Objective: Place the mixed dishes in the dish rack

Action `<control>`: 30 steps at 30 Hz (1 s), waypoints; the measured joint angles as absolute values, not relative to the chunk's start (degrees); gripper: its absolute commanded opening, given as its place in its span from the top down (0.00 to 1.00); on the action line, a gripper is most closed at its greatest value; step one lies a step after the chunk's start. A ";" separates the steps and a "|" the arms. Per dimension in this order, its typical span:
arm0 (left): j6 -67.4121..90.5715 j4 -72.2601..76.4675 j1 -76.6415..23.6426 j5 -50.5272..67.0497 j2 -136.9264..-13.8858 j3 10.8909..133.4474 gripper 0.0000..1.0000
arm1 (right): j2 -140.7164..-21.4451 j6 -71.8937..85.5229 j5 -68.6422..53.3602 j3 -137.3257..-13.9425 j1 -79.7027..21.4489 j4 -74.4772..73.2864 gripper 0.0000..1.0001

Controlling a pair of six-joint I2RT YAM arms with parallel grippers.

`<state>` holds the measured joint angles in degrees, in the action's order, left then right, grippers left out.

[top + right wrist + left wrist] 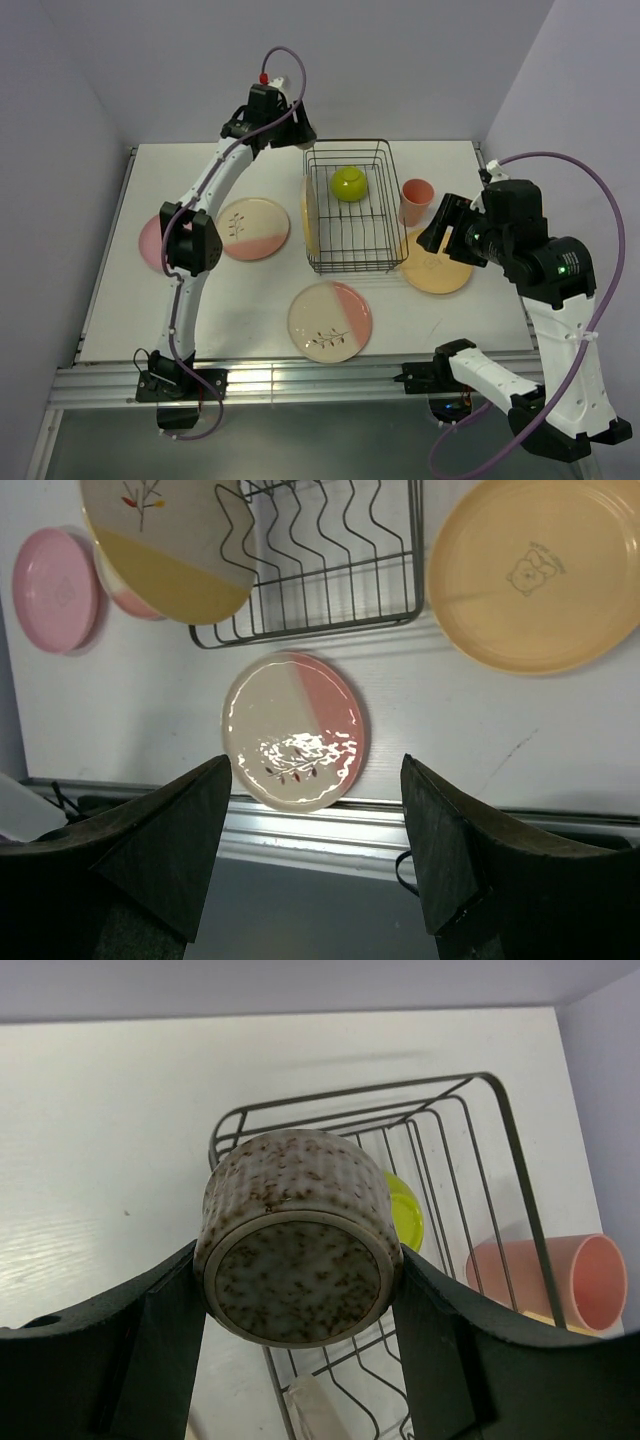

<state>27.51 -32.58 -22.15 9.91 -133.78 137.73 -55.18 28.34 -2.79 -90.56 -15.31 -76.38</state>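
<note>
My left gripper (297, 132) is shut on the tiny grey speckled cup (295, 1250), held above the far left corner of the black wire dish rack (348, 205). The lime-green bowl (349, 183) sits inside the rack. A cream-and-yellow plate (165, 545) stands on edge at the rack's left side. The salmon-pink tumbler (416, 201) stands just right of the rack. My right gripper (440, 228) is open and empty above the orange-yellow plate (437, 264). One cream-and-pink plate (330, 321) lies near the front edge. Another cream-and-pink plate (253, 228) lies left of the rack.
A plain pink plate (150, 243) lies at the far left, partly hidden by my left arm. The table's front edge with its metal rail (300, 380) runs just below the front plate. Walls close in the back and right.
</note>
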 measured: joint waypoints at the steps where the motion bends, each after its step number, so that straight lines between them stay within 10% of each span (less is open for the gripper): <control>1: 27.75 -32.40 -22.39 10.24 -134.69 137.78 1.00 | -55.13 28.16 -2.52 -90.32 -15.20 -76.69 0.24; 30: 30.63 -27.29 -28.27 9.37 -141.34 135.22 1.00 | -54.33 23.90 0.03 -86.67 -12.91 -77.62 0.24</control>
